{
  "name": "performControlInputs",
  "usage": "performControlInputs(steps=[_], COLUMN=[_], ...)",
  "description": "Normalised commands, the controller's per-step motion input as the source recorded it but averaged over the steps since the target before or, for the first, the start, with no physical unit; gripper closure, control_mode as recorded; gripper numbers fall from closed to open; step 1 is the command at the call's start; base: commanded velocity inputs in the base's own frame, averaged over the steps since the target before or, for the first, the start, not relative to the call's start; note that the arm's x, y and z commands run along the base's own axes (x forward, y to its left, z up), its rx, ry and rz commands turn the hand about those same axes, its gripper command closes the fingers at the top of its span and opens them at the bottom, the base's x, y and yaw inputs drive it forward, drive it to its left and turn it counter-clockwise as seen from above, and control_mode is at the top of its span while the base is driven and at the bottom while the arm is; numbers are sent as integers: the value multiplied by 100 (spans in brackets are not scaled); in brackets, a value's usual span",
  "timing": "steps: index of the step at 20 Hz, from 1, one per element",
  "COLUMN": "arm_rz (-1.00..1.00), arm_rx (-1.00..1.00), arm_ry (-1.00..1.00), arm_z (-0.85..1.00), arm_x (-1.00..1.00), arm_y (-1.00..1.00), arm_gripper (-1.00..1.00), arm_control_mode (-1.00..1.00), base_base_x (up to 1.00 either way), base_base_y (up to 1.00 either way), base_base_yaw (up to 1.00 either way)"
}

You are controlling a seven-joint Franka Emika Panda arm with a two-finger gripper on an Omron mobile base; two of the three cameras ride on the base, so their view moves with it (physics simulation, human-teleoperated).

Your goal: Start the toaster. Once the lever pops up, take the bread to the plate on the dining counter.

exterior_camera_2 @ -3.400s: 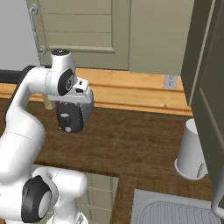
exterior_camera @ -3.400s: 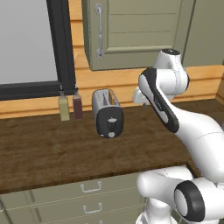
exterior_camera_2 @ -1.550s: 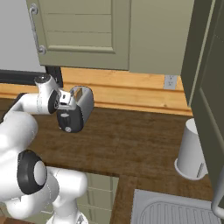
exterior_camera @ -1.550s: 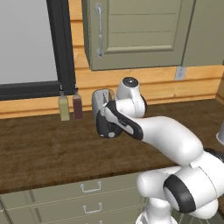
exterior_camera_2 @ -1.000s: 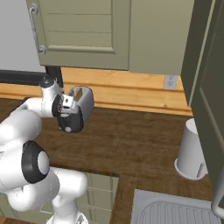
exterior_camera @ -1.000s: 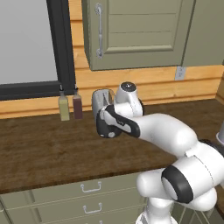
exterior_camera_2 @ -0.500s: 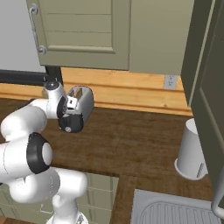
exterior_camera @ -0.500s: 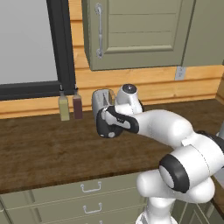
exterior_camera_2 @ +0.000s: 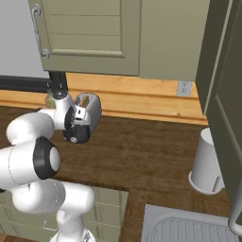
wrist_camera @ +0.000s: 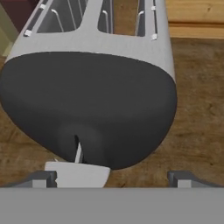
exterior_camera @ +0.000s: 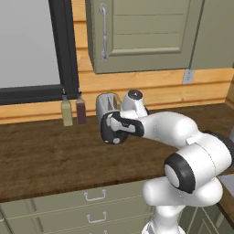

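Fingers (wrist_camera: 111, 177) spread wide, nothing held; lever (wrist_camera: 77, 173) sits at 7 o'clock betw. them, low on toaster (wrist_camera: 92, 94) end panel.

From my seat I get two base cameras behind the arm, one off its left and one off its right, both looking forward and down at the dark wood worktop (exterior_camera: 50, 160) from a moderate distance. They share the toaster (exterior_camera: 108, 106) against the wooden back wall and the arm reaching to it; the left one also takes in two condiment bottles (exterior_camera: 73, 112), the right one a white container (exterior_camera_2: 206, 163). My hand camera sits very close, facing the toaster's black end panel (wrist_camera: 92, 105) with the lever (wrist_camera: 76, 174) at its lower edge.
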Motion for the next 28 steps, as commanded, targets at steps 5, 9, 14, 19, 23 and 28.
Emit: performControlInputs(steps=[5,9,14,19,23,28], arm_rz=[0,0,0,0,0,0], arm_rx=[0,0,0,0,0,0], arm_ry=[0,0,0,0,0,0], arm_z=[-18,-27,-28,-27,-28,-13], arm_x=[5,0,0,0,0,0], arm_y=[0,-1,0,0,0,0], arm_gripper=[-100,-100,-100,-100,-100,-100], arm_control_mode=[-100,-100,-100,-100,-100,-100], base_base_x=[0,0,0,0,0,0], base_base_y=[0,0,0,0,0,0], base_base_yaw=[0,0,0,0,0,0])
